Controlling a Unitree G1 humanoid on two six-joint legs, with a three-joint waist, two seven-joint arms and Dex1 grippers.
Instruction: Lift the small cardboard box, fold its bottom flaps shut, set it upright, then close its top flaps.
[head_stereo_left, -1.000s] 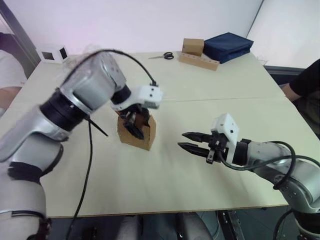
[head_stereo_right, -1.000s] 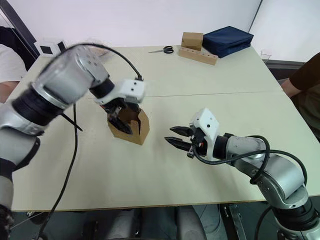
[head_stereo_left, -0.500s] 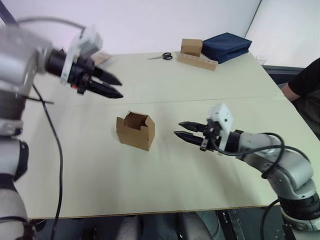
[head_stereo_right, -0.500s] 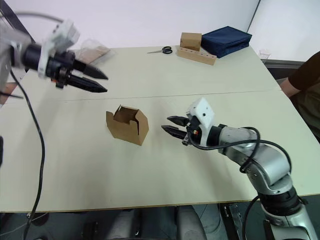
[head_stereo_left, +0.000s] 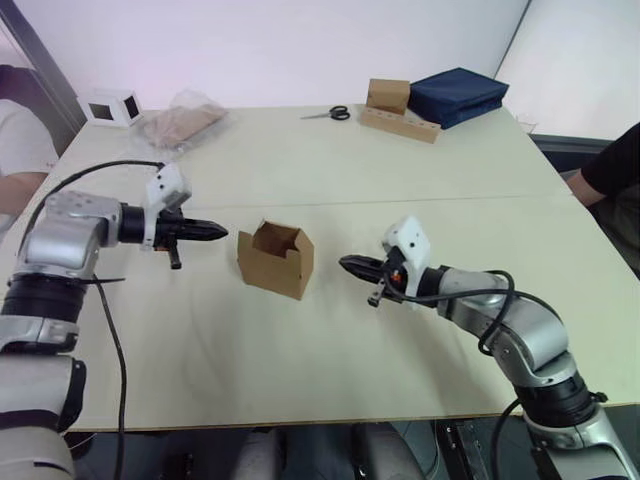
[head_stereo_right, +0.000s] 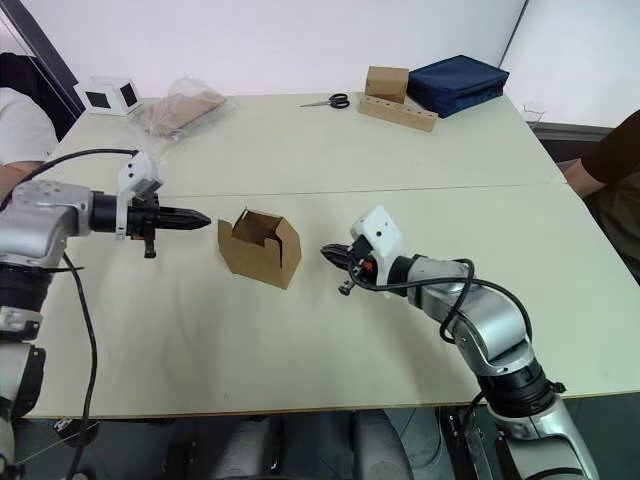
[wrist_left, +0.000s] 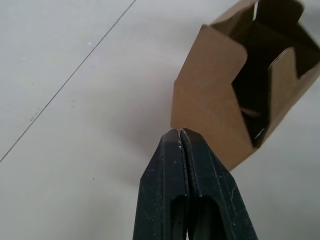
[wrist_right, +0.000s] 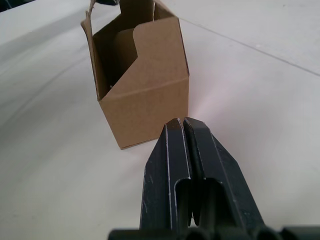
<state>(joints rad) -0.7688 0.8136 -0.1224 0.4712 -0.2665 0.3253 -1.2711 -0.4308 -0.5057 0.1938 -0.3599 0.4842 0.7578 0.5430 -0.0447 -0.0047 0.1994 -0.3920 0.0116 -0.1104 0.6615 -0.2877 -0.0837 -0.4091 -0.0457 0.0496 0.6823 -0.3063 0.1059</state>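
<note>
The small cardboard box (head_stereo_left: 275, 258) stands upright on the table's middle, its top flaps (head_stereo_left: 279, 236) raised and its inside showing. My left gripper (head_stereo_left: 222, 232) is shut and empty, level with the box on its left, with the tip a short gap from the box wall. My right gripper (head_stereo_left: 345, 263) is also shut and empty, pointing at the box from the right with a small gap. In the left wrist view the fingers (wrist_left: 165, 165) are pressed together just short of the box (wrist_left: 220, 100). The right wrist view shows the same in front of the box (wrist_right: 145, 90).
At the table's far side lie a white cube (head_stereo_left: 110, 105), a clear bag with brown contents (head_stereo_left: 180, 120), scissors (head_stereo_left: 328, 113), a blockier brown box on a slab (head_stereo_left: 398, 108) and a navy case (head_stereo_left: 455, 92). A person sits at each side edge (head_stereo_left: 20, 140) (head_stereo_left: 615, 165).
My left arm swung away from the box, up and left, then came down level with it on its left, shutting. My right gripper shut and edged toward the box. The box stayed put.
</note>
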